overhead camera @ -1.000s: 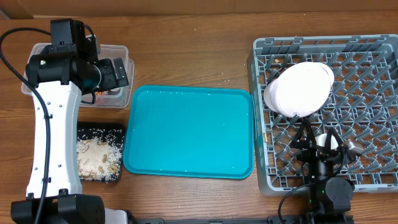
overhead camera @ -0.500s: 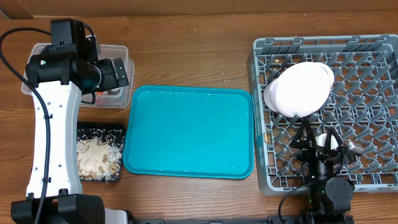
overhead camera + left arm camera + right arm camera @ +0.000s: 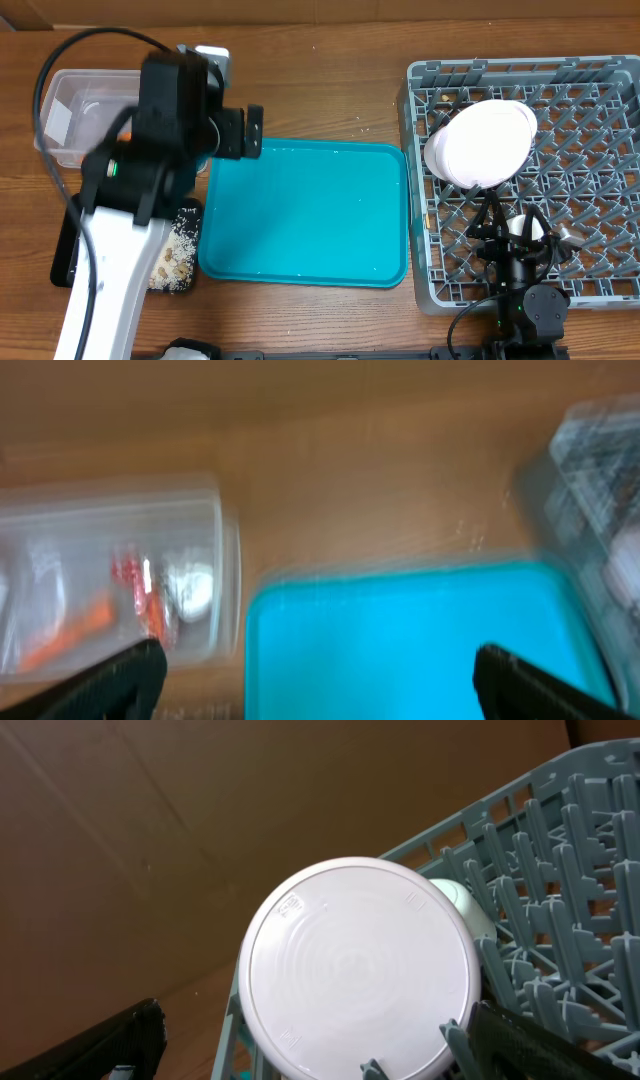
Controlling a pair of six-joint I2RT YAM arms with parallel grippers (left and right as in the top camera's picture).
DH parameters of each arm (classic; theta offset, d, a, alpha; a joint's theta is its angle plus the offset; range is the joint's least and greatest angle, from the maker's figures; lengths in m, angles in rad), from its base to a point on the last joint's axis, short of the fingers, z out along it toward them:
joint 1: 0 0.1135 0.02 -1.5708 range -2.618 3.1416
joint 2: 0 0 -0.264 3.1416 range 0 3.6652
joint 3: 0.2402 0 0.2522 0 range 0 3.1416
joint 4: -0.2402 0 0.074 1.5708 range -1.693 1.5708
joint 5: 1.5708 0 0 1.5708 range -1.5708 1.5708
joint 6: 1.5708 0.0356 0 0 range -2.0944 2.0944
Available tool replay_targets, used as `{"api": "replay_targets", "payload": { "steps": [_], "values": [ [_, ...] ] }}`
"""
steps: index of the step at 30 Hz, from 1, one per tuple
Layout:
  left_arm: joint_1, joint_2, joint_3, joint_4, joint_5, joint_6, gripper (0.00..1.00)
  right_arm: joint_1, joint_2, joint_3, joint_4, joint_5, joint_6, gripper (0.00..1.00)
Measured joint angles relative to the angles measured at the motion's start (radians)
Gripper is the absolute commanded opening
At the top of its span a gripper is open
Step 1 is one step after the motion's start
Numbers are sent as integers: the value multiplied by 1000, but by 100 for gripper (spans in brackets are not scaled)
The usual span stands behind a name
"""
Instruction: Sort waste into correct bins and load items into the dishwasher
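The left gripper hangs over the far left corner of the teal tray, beside the clear tub. Its fingers point down and toward the far side of the worktop and its jaws are spread wide with nothing between them. The clear tub sits at the far left of the worktop with its long axis running left to right. The left wrist view is blurred, but it shows a red wrapper, an orange piece and a white tissue lying in the right end of the tub. The black tray lies nearer the arm base, just left of the teal tray and partly hidden under the left arm. It holds beige scraps and rice-like crumbs. The dish rack occupies the right side of the worktop. The plate stands on edge among the pegs in the far left part of the rack, leaning, with its underside facing the right wrist camera. A bowl rim shows just behind the plate. The right gripper sits low over the near part of the rack, aimed at the plate, released and holding nothing.
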Motion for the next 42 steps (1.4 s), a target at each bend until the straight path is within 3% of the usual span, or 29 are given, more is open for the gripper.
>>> {"api": "replay_targets", "payload": {
  "steps": [6, 13, 22, 29, 42],
  "values": [
    [11, -261, -357, 360, -9, 15, 100, -1, -1, 0, -1, 0, 0, 100],
    [70, -581, -850, 624, -5, -25, 100, -1, 0, 0, -3, 0, 0, 100],
    [253, -1032, -1179, 662, 37, -137, 100, -1, 0, 0, -2, -1, 0, 100],
    [282, -1274, -1320, 658, 63, -158, 100, -1, 0, 0, -2, -1, 0, 100],
    [282, -1297, -1480, 716, 66, -228, 100, -1, 0, 0, -2, -3, 0, 100]
  ]
}}
